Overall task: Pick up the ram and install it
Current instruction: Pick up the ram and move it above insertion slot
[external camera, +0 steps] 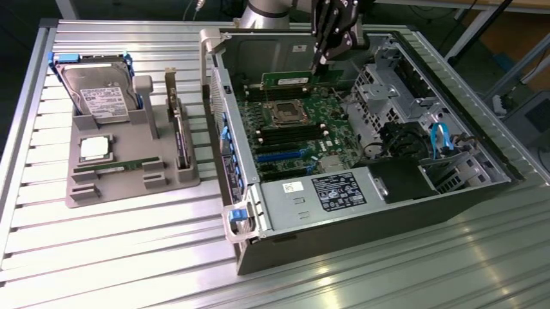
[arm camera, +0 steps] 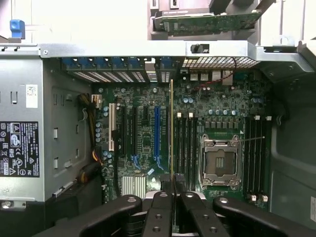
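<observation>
Jaws are clamping the thin green ram (external camera: 288,79) edge-down over the motherboard (external camera: 320,138), clear of the metal case walls (external camera: 266,51).

Exterior view looks down from afar; wrist view closely overlooks shared motherboard (arm camera: 146,143).

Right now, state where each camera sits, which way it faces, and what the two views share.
Exterior view: off the arm, high beside the slatted table, looking obliquely down at the open computer case and parts tray; the arm reaches in from above, jaws shut on the ram.
Wrist view: on the wrist, facing down onto the motherboard; black fingers flank the edge-on ram.
Both share the ram, motherboard and CPU socket.
</observation>
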{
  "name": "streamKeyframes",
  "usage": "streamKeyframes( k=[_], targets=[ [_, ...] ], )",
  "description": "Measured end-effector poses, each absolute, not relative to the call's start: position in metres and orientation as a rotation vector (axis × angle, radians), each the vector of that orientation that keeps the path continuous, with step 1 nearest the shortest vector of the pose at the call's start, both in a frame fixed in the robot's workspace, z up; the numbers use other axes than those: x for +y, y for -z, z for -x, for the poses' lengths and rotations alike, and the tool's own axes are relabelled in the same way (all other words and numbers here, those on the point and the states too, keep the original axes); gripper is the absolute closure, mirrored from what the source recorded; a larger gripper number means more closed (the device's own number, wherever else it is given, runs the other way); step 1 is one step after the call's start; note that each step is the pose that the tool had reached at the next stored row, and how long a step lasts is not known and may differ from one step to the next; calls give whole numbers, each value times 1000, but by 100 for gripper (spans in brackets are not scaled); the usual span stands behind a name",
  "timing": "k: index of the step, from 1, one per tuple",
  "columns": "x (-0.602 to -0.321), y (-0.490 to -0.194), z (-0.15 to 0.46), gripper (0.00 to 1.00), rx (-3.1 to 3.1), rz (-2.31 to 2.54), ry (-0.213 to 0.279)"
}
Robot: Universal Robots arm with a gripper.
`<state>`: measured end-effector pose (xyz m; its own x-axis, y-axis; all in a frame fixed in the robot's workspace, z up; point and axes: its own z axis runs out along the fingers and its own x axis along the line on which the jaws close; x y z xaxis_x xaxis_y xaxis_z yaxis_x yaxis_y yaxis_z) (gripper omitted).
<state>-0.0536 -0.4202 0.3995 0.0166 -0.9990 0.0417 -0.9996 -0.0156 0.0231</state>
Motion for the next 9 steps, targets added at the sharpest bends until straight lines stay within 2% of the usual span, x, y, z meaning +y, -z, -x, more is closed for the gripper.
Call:
streamKeyframes(
  k=[9],
  targets=[
    [-413,-399,53,88,-2171,-2207,-21]
  ],
)
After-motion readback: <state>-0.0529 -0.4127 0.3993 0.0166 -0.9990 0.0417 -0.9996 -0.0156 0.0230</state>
